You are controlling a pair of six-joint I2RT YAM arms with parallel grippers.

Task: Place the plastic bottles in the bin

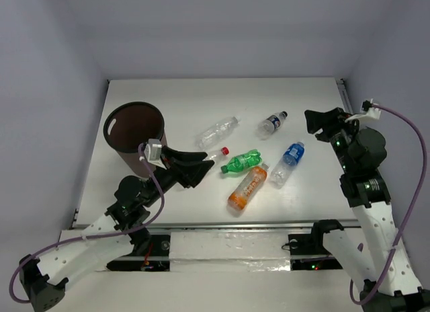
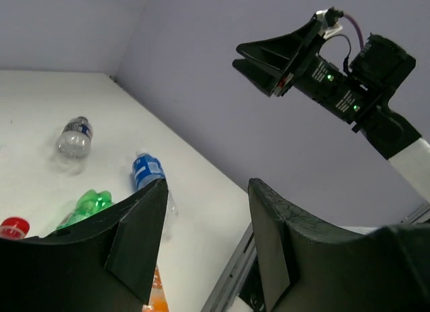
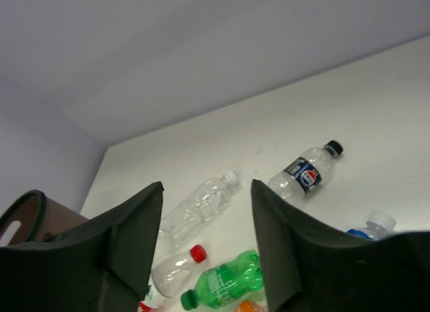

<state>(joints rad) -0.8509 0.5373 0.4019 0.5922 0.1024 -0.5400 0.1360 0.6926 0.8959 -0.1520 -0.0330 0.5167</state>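
Six plastic bottles lie on the white table. They are a plain clear one [image 1: 218,130], a dark-labelled black-capped one [image 1: 272,124], a blue-labelled one [image 1: 287,163], a green one [image 1: 240,162], an orange one [image 1: 247,188] and a small red-capped one [image 1: 216,152]. The dark brown bin [image 1: 109,120] stands upright at the left. My left gripper [image 1: 201,163] hovers open beside the bin, pointing at the red-capped bottle [image 3: 175,268], with nothing between its fingers. My right gripper [image 1: 312,118] hangs open and empty at the right, near the black-capped bottle [image 3: 302,174].
The table's right edge has a metal rail [image 1: 344,90]. Purple cables [image 1: 410,184] trail from both arms. Grey walls close in the back and both sides.
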